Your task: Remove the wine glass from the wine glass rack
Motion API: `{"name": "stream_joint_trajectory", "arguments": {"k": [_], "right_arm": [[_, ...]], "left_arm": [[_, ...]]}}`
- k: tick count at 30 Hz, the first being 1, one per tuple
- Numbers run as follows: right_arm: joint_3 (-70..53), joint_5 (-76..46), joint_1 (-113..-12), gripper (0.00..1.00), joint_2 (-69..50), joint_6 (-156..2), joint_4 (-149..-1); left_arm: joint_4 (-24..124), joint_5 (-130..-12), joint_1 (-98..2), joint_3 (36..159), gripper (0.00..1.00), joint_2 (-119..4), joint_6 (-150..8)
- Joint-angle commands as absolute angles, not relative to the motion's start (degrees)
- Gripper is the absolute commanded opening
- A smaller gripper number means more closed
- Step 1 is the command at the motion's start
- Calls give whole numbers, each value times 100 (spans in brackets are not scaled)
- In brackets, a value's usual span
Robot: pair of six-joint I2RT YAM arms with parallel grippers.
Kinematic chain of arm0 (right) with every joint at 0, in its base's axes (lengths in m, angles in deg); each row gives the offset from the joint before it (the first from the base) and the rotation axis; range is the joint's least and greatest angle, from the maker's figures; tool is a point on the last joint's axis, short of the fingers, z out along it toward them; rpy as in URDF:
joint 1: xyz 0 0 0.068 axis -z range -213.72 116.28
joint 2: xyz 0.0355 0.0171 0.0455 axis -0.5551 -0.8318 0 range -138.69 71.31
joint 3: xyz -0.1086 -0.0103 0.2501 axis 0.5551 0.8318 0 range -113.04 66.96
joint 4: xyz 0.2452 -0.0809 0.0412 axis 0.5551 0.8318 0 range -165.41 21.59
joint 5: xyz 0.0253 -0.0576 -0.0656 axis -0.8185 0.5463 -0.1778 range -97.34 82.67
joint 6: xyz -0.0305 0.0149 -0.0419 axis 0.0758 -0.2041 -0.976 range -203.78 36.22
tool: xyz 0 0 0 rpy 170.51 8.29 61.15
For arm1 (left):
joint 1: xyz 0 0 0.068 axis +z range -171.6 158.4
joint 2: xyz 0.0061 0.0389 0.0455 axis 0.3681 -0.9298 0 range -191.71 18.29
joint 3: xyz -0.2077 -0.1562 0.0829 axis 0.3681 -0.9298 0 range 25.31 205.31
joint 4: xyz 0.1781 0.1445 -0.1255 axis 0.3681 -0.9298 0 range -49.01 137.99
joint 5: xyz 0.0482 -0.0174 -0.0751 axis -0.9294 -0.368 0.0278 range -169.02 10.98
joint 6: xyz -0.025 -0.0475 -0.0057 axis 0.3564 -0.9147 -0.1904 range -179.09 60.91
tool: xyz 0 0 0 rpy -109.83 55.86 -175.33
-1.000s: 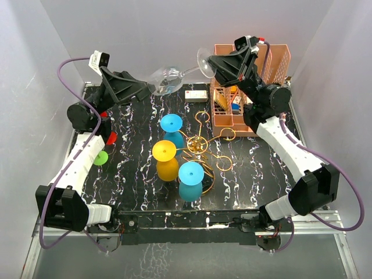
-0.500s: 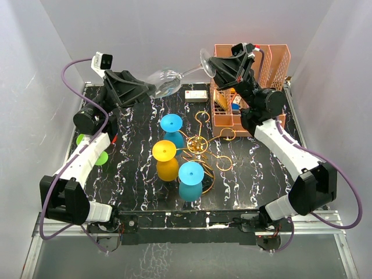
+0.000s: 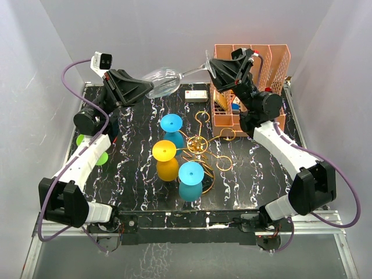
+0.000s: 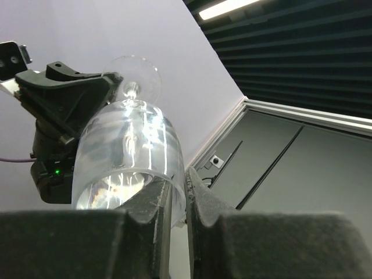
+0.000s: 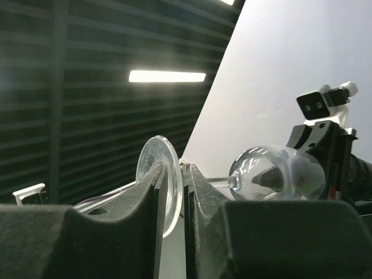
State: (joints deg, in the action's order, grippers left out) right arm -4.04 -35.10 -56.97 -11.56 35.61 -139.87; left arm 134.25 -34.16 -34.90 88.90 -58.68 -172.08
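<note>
at the bottom of the top view the marbled black table (image 3: 250, 168) runs out under both arm bases, its near edge partly cut by them. above that a teal cup (image 3: 190, 180), a yellow cup (image 3: 167, 160) and a blue cup (image 3: 172, 129) sit upside down around the gold wine glass rack (image 3: 199, 144). they cover much of its loops, and how they hang on the wire is hard to make out. at the left edge a green disc (image 3: 102, 157) is half hidden behind the left arm (image 3: 81, 165).

further back, a small white box (image 3: 196, 93) lies left of the orange organizer (image 3: 250, 75), whose lower compartments are blocked by the right arm.

the clear wine glass (image 3: 164, 81) is off the rack, held on its side in the air above the far edge, upper centre of the frame. the bowl points left and the foot right, and its outline is faint against the grey wall.

the left gripper (image 3: 152, 89) is clamped on the bowl: in the left wrist view its narrow jaws pinch the rim wall, and the glass's lower edge is cut off by them.

the right gripper (image 3: 210, 65) has the foot between its nearly closed fingers (image 5: 200, 186). in the right wrist view a sliver of light shows beside the disc, so whether both pads press it cannot be told.
</note>
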Motion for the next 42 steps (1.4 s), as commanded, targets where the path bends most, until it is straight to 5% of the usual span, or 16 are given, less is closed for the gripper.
{"name": "stream_joint_trajectory", "arguments": {"k": [1, 10, 19, 28, 42], "right_arm": [[-306, -3346, -5702, 26, -1052, 3538, -14022], [41, -3018, -5632, 68, -475, 1983, -12635], [148, -1377, -5481, 91, 598, -1375, -9673], [393, 1008, -5481, 97, 1608, -4127, -7195], [427, 3093, -5477, 98, 1929, -4906, -5537]], "left_arm": [[13380, -3634, -3539, 8907, 0, -5436, -16935], [11946, -3697, -3532, 8881, 0, -4805, -15946], [7511, -3831, -3535, 9602, 0, -3821, -12739], [2539, -5831, -3537, 10916, 0, -3524, -9787], [-348, -7567, -3533, 11024, 0, -4407, -8582]]}}
